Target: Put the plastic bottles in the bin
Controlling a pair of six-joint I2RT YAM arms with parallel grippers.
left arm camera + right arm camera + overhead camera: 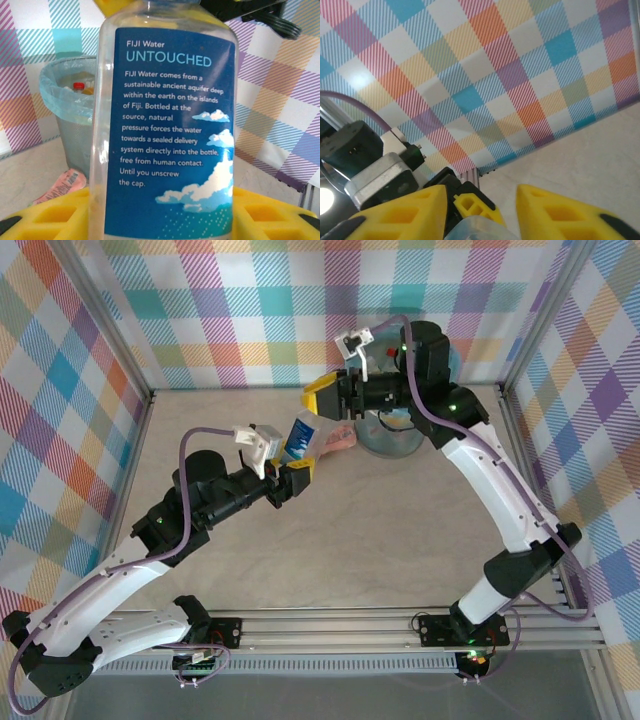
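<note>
Bottle (170, 125) (clear, blue Fiji label) sits clamped in left gripper (160, 222); can't tell for right gripper (480, 210).

1. Clear Fiji Water bottle (165, 125), blue label, hangs upright near the bin (72, 145).
2. The grey-blue bin, light blue liner, holds bottles (78, 86), one red-capped.
3. Pink-labelled bottle (62, 182) lies beside the bin's base.

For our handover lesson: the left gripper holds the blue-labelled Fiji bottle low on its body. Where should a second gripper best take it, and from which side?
Probably the Fiji bottle at its clear shoulder above the label, approached from above. It stands upright in the left gripper, whose fingers clamp both flanks low down, so the top is what they leave bare.
</note>
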